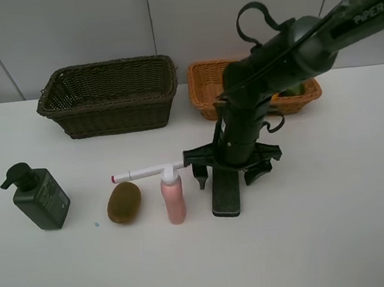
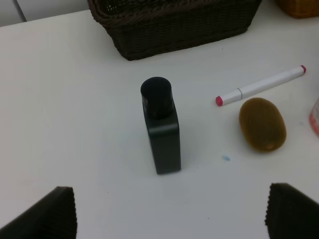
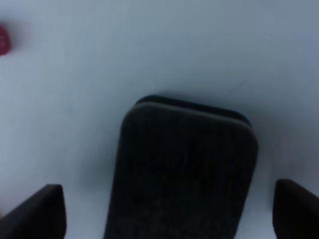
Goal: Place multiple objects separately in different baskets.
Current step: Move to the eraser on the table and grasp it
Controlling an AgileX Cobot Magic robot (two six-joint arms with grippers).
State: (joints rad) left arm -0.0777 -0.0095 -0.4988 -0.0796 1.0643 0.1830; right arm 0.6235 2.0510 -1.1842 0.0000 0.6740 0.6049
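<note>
A white table (image 1: 344, 237) is recorded, its surface matte. A small blue speck (image 1: 96, 224) is noted on its left half. A pale grey panelled wall (image 1: 80, 31), divided by thin seams, is seen behind the far edge.

Bright, even, soft light
Faint shadows on the white table (image 1: 344, 237); right wrist view blurred, black eraser block (image 3: 182, 169) out of focus.

Table (image 1: 343, 230): dk basket (image 1: 112, 117), tan basket (image 1: 205, 107), dispenser (image 1: 42, 199), kiwi (image 1: 123, 201), pink btl (image 1: 174, 200), marker (image 1: 143, 172), eraser (image 1: 226, 197).
</note>
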